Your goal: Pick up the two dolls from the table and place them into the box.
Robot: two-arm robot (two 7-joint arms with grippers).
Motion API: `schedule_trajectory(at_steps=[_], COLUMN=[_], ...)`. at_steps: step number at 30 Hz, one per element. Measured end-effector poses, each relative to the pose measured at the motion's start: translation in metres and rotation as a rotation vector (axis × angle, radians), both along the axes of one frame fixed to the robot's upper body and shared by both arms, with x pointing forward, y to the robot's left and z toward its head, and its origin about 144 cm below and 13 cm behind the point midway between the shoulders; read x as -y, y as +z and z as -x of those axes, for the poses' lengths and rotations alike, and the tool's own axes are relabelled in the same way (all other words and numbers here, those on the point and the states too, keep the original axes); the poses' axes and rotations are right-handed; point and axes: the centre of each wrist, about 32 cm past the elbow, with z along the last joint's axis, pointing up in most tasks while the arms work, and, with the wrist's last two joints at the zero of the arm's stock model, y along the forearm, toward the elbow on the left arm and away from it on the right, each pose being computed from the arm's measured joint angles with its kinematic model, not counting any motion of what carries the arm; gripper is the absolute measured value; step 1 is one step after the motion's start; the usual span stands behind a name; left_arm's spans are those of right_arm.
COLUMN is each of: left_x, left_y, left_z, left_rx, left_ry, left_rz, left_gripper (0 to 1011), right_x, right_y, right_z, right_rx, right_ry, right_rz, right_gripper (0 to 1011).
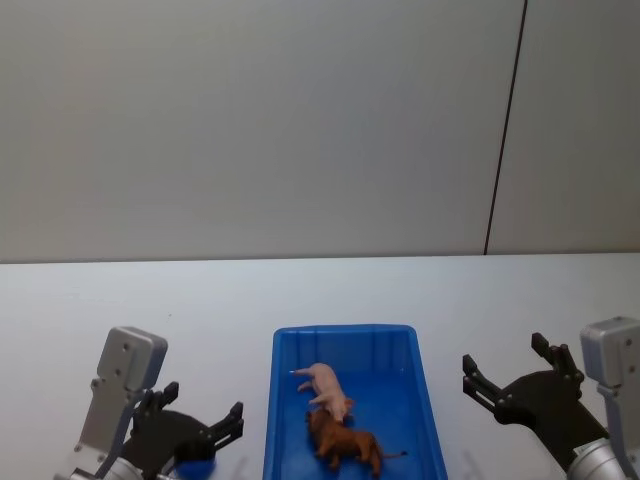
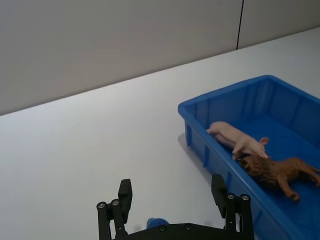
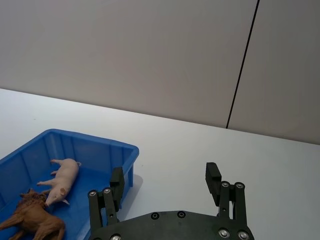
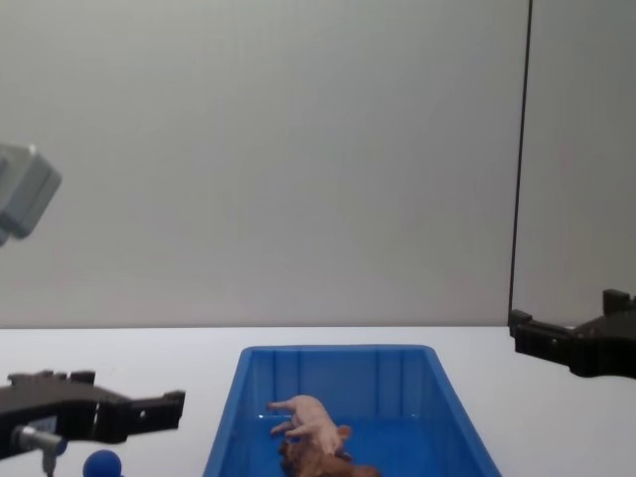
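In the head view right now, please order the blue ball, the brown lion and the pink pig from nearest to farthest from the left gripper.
From the left gripper:
1. Blue ball, on the table right beside the fingers.
2. Brown lion, in the box's near end.
3. Pink pig, in the box, just behind the lion; the two touch, so the gap is small.

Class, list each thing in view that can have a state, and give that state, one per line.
Pink pig: lying in the box, touching the lion.
Brown lion: lying in the box.
Box: open-topped, holding both dolls.
Blue ball: on the table, under the left gripper.
Left gripper: open, empty.
Right gripper: open, empty.
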Motion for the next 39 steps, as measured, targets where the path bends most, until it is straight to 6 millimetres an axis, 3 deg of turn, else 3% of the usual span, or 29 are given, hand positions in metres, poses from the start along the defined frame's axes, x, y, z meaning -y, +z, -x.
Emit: schedule_trajectory(at_steps=[7,16,18,21,25,29,39], left_x=[-0.007,-0.011,-0.012,-0.013,-0.013,-0.014,-0.014], left_y=[-0.011,-0.021,-0.023,-0.026,-0.029,-0.031,-0.032], left_z=[-0.001,-0.005,-0.006,-0.007,-0.008,-0.008,-0.008], left_rx=[-0.051,-0.088,-0.094,-0.100,-0.102,-0.099,-0.078], left_ry=[0.011,0.018,0.020,0.022,0.025,0.025,0.021], left_rz=[-0.005,-0.014,-0.017,-0.019,-0.020,-0.020,-0.009], left_gripper=[972,731,630,588,400,304,235], right_x=[0.000,0.000,0.000,0.000,0.000,0.000,0.000], right_y=[0.000,0.000,0.000,0.000,0.000,0.000,0.000], right_z=[0.000,0.000,0.000,0.000,0.000,0.000,0.000], right_rx=[0.000,0.000,0.000,0.000,0.000,0.000,0.000], right_ry=[-0.001,-0.001,-0.001,-0.001,-0.001,-0.001,-0.001], right_rz=[0.000,0.001,0.001,0.001,0.001,0.001,0.001], right_gripper=[1001,1001,1001,1001,1001,1001,1001])
